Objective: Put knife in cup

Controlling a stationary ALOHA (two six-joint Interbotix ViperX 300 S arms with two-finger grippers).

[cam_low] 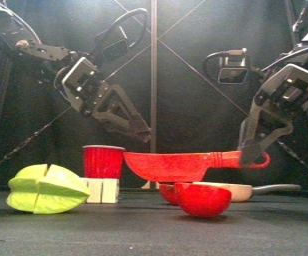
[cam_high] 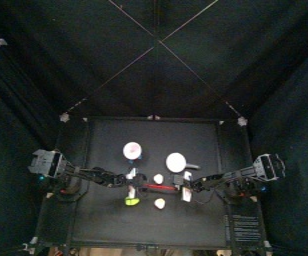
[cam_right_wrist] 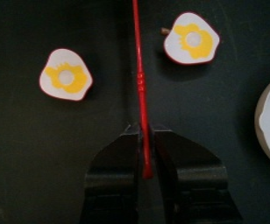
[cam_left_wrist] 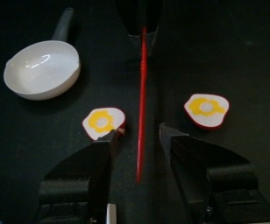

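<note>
**While the knife [cam_low: 184, 163] hangs in the air, the cup [cam_high: 133, 150] stands without it**

Top view: one white cup sits on the tabletop [cam_high: 103, 225] towards the left arm's side, and one white dish [cam_high: 177, 160] lies just beside it. Nearer the front are one yellow-green lump [cam_high: 133, 199] and two cream pieces [cam_high: 160, 203]. The knife shows as a red bar between the two grippers.

Front view: the single red knife lies level above the tabletop, its handle clamped in the right end effector [cam_low: 257, 155]. The red-sided vessel to the left looks to be the cup, and the blade is beside it, not in it.

Left wrist view: the left end effector [cam_left_wrist: 138, 140] is spread wide, its jaws on either side of the knife and apart from it.

Right wrist view: the right end effector is closed narrowly on the knife.

My reading: the knife is lifted and only the right arm holds it. It has yet to be carried over the cup, lowered in and let go.
</note>
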